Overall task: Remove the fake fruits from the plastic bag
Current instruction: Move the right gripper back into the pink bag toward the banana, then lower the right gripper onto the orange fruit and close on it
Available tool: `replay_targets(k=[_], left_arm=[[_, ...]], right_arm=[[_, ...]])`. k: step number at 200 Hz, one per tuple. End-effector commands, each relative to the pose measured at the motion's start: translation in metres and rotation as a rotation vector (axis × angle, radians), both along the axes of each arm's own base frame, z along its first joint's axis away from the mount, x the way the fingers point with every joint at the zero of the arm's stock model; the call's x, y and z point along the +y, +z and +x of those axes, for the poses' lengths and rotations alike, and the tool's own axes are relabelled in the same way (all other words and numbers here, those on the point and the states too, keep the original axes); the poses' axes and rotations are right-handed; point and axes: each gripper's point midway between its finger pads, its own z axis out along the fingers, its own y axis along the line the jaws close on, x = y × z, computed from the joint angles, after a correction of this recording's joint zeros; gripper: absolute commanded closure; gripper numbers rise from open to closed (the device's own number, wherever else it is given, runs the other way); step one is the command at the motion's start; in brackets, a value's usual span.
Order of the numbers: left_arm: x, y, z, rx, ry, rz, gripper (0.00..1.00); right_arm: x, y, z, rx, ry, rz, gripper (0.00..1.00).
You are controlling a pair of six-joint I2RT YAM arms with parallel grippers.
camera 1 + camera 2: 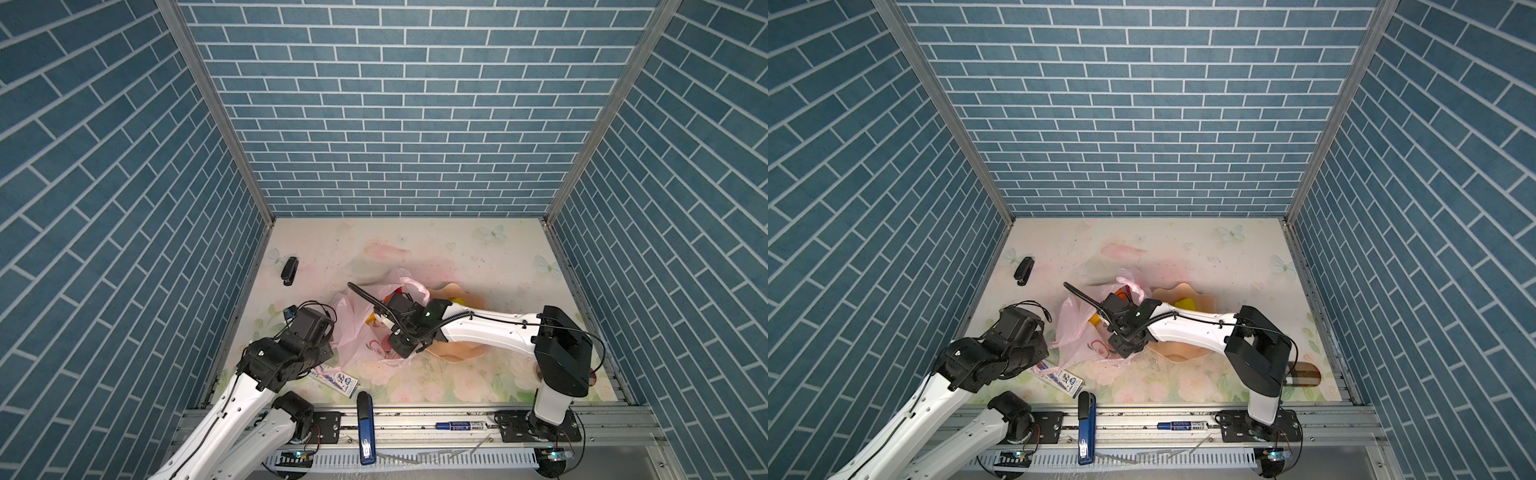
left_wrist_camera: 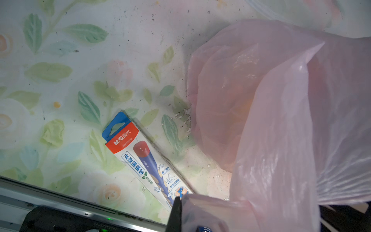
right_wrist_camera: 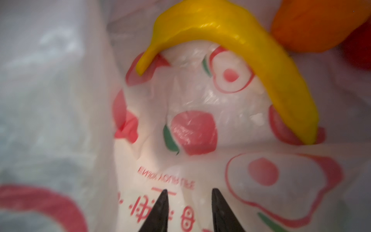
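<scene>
**Right pincer reaching inside the plastic bag**

The plastic bag (image 1: 353,332) is lying crumpled on the table (image 1: 478,249), just beside the peach plate (image 1: 465,355), where a yellow round fruit (image 1: 459,300) is sitting. The left pincer (image 2: 186,213) is clamping shut on a fold of the bag's pink film, which is draping over it, near a pencil box (image 2: 144,158) lying flat on the table. The right pincer (image 3: 188,200) is pointing into the bag with its jaws standing apart and nothing between them, only printed film ahead. Deeper inside, the yellow banana (image 3: 230,34) is arching over the film. An orange fruit (image 3: 321,26) is sitting right behind it, and a red fruit (image 3: 359,52) is showing blurred at the edge.
</scene>
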Motion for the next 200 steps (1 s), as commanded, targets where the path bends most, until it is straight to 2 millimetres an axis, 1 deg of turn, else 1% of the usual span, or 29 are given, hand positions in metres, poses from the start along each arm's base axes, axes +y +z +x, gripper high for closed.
replay_targets(k=[1,19,37,58,75,95,96,99,140,165,185,200], left_arm=[[0.007,-0.002,-0.007,0.003,0.022,0.014,0.99],[0.007,-0.002,-0.006,-0.006,0.024,0.006,0.99],[0.004,-0.003,-0.005,-0.009,0.020,-0.007,0.99],[0.001,-0.002,-0.004,-0.042,0.012,-0.040,0.99],[-0.003,-0.004,-0.003,-0.044,0.001,-0.059,0.99],[-0.007,-0.002,-0.002,-0.052,-0.008,-0.081,0.99],[-0.007,-0.006,-0.003,-0.042,-0.008,-0.075,0.99],[-0.006,-0.010,-0.004,-0.035,-0.009,-0.073,0.99],[-0.013,-0.017,-0.003,-0.025,-0.026,-0.097,0.99],[-0.017,-0.019,0.001,-0.025,-0.039,-0.098,0.99],[-0.019,-0.018,0.004,-0.027,-0.047,-0.097,0.99],[-0.019,-0.018,0.005,-0.031,-0.049,-0.098,0.99]], right_arm=[[0.012,0.014,0.048,-0.138,-0.161,0.037,0.60],[0.023,0.017,0.067,-0.157,-0.207,0.080,0.57],[0.027,0.016,0.086,-0.180,-0.255,0.083,0.52],[0.032,0.018,0.104,-0.210,-0.291,0.097,0.46],[0.035,0.016,0.115,-0.217,-0.310,0.102,0.41],[0.038,0.012,0.127,-0.219,-0.320,0.095,0.37],[0.038,0.012,0.127,-0.220,-0.320,0.095,0.37],[0.038,0.012,0.130,-0.221,-0.325,0.094,0.36],[0.043,0.008,0.146,-0.228,-0.343,0.100,0.31],[0.046,0.002,0.153,-0.210,-0.349,0.099,0.30],[0.046,-0.006,0.158,-0.190,-0.354,0.096,0.30],[0.047,-0.006,0.161,-0.182,-0.357,0.102,0.30]])
